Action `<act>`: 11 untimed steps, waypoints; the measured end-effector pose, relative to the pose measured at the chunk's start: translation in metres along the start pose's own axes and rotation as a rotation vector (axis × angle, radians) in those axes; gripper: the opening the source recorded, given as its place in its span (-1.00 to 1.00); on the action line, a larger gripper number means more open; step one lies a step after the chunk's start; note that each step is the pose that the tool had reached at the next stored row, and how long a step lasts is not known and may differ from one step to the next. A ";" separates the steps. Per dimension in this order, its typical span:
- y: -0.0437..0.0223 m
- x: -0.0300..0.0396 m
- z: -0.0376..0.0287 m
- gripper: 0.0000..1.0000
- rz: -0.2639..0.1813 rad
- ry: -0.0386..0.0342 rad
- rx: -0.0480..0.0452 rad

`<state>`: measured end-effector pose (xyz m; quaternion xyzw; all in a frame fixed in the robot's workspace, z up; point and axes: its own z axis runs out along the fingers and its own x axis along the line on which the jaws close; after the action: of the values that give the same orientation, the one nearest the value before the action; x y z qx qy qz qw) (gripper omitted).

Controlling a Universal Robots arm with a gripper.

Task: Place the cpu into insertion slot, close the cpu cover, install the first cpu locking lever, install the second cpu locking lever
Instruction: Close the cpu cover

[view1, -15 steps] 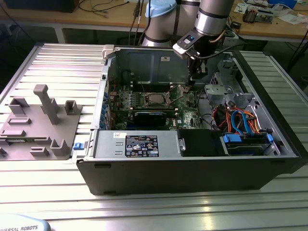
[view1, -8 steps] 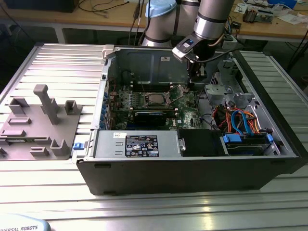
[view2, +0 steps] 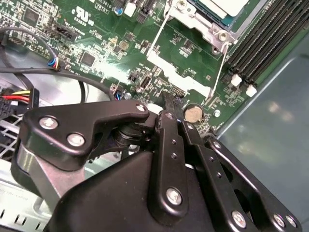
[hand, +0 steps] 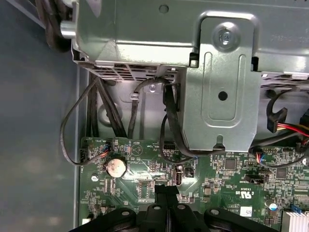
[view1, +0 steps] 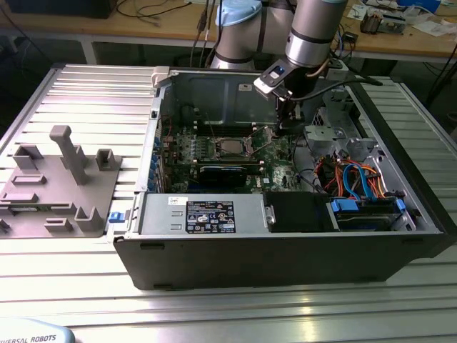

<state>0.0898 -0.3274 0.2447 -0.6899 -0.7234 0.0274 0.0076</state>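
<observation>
The cpu (view1: 228,147), a silver-grey square, lies in the insertion slot (view1: 246,151) on the green board; its corner also shows in the second wrist view (view2: 224,6). The cpu cover (view2: 203,24) stands open as a silvery frame beside it. Two thin wire locking levers (view2: 158,36) (view2: 218,70) slant out from the socket over the board. My gripper (view1: 284,127) hangs inside the case, to the exterior view's right of the socket. Its black fingertips (view2: 169,100) (hand: 166,189) are pressed together just above the board with nothing between them.
A coin battery (hand: 116,166) sits on the board beside the fingertips. A grey drive cage (hand: 219,82) and black cables (hand: 169,121) stand close by. Memory slots (view2: 270,34) flank the socket. The power supply (view1: 207,214) fills the case front. A grey fixture (view1: 64,179) lies outside.
</observation>
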 end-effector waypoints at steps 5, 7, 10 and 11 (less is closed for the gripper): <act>-0.0097 0.0005 0.0016 -0.79 0.000 0.0001 0.0000; -0.0134 0.0007 0.0018 -0.79 0.000 0.0000 0.0000; -0.0178 0.0009 0.0021 -0.79 0.000 0.0000 -0.0001; -0.0185 0.0009 0.0022 -0.79 0.000 0.0000 -0.0001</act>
<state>0.0711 -0.3274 0.2434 -0.6898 -0.7234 0.0274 0.0076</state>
